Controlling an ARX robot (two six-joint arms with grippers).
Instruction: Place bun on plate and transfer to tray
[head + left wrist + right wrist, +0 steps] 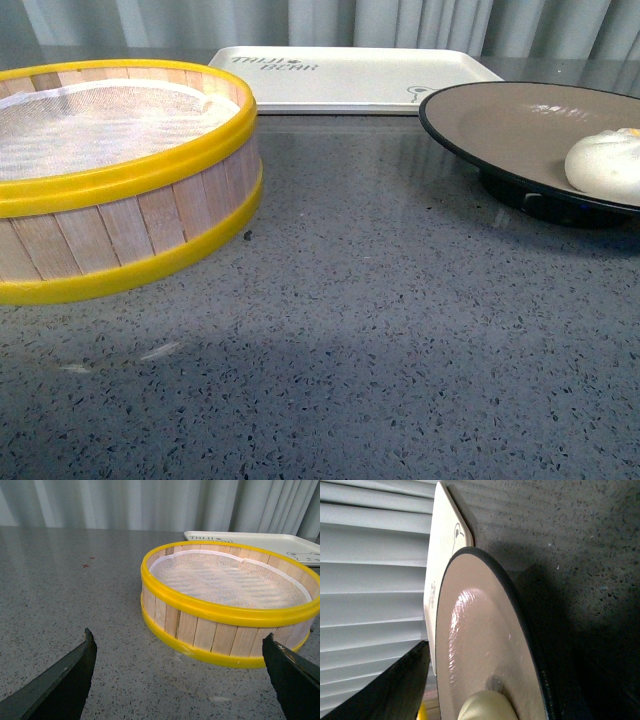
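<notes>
Half done: the bun [608, 165] lies on the plate [500, 120], close to the rim nearest the robot's right side, so I judge the first step complete.
Left to do: the plate stands on the tabletop [380, 330], not on the tray [350, 75]. The tray sits just behind it and nothing shows on it. The loaded plate has yet to be carried across.
Left jaws: spread wide and holding nothing, facing the steamer basket [225, 615].
Right jaws: the right wrist view shows only one dark finger [385, 690], beside the plate. Its partner is hidden, so I cannot tell whether they are parted or pinching the rim.
Bun: small, round and cream-white, with a matte, soft-looking skin and a touch of yellow on top.
Plate: wide, round and shallow. The inside is beige-brown with a faint sheen, and the rim and foot are glossy black. It looks hard and smooth, and probably slippery to grip.
Tray: flat, rectangular and cream-white, with rounded corners, a raised rim, dark lettering and a small logo.
Steamer basket: round, with walls of pale wooden slats between glossy yellow hoops. It is lined with white mesh cloth [225, 580], and no bun is inside.
Tabletop: grey speckled stone, polished enough to reflect.
</notes>
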